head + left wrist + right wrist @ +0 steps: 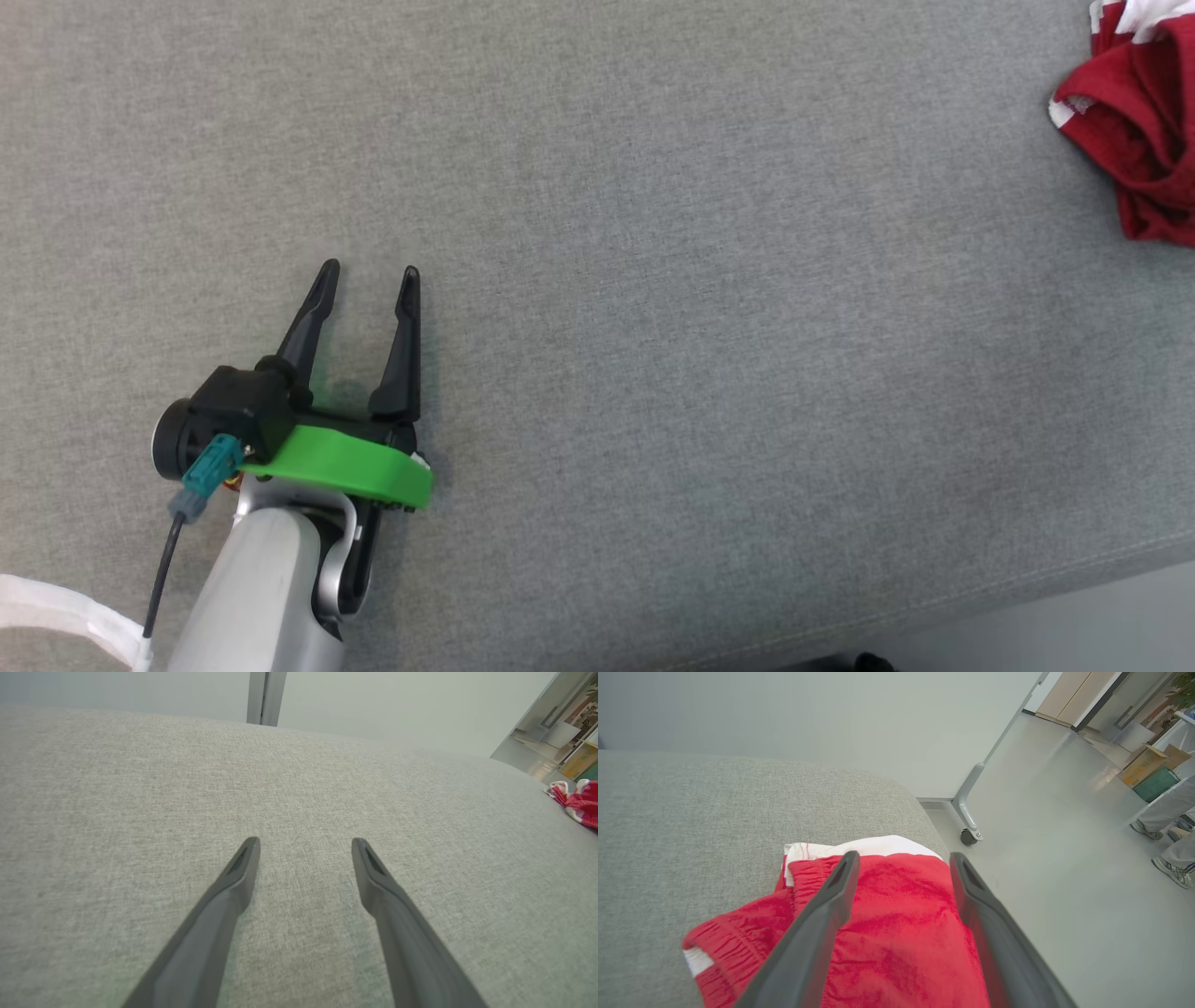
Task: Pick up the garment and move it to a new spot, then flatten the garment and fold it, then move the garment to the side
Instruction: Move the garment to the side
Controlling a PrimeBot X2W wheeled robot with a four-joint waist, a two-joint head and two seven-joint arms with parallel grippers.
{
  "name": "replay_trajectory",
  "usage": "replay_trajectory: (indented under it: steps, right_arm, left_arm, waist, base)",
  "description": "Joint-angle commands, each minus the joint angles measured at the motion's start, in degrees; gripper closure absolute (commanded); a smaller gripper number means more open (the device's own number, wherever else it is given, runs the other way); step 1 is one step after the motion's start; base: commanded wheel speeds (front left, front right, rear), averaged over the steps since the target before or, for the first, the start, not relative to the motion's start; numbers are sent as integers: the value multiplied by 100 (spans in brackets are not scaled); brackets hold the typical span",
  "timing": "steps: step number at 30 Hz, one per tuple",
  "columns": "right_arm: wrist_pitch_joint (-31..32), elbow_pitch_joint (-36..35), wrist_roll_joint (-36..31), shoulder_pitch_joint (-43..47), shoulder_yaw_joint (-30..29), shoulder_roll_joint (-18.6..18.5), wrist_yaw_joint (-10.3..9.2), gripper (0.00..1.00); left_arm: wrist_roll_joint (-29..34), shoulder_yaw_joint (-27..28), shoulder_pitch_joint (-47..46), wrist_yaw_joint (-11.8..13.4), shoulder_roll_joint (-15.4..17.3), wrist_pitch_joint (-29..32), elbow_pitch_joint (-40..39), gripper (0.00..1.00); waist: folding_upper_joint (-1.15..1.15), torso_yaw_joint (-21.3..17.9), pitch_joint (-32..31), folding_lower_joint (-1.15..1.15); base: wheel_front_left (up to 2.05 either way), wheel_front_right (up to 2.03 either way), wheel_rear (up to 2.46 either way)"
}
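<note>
The garment is red with white trim, bunched at the far right edge of the grey cushioned surface. From the left wrist it shows small at the right edge as the garment. My right gripper hangs just above the crumpled garment, fingers spread wide, with no cloth pinched between them. My left gripper rests open over bare grey fabric at the lower left, far from the garment; its fingers stand apart with nothing between them.
The cushion's right edge drops to a pale floor. A wheeled stand leg stands on the floor beside it. A person's feet and cardboard boxes are farther off. A white strap lies at the lower left.
</note>
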Motion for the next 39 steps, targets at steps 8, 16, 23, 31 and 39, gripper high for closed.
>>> replay_trajectory:
  steps: [8,16,23,31,39]
  right_arm:
    - [-218,-442,-68,38,505,427,-9,0]
    - [-248,-1098,71,552,806,1040,-9,0]
    - [-252,-1967,262,1553,796,1666,-9,0]
    - [-252,-2853,601,3161,1090,2004,-9,0]
    - [-252,-3520,1161,4514,1334,2007,-9,0]
  left_arm:
    - [-129,102,16,23,-44,-130,223,0]
    - [-266,353,264,55,-122,-216,545,0]
    - [-311,763,688,70,-242,-216,544,0]
    - [-257,1152,1386,23,-378,-218,442,0]
    - [-214,1189,1924,-39,-472,-218,362,0]
  waist:
    - [0,101,-578,0]
    - [0,467,-1324,0]
    - [0,871,-1872,0]
    - [0,1175,-2357,0]
    - [0,1254,-2650,0]
  base:
    - [0,0,0]
    - [0,0,0]
    - [0,0,0]
    - [0,0,0]
    - [0,0,0]
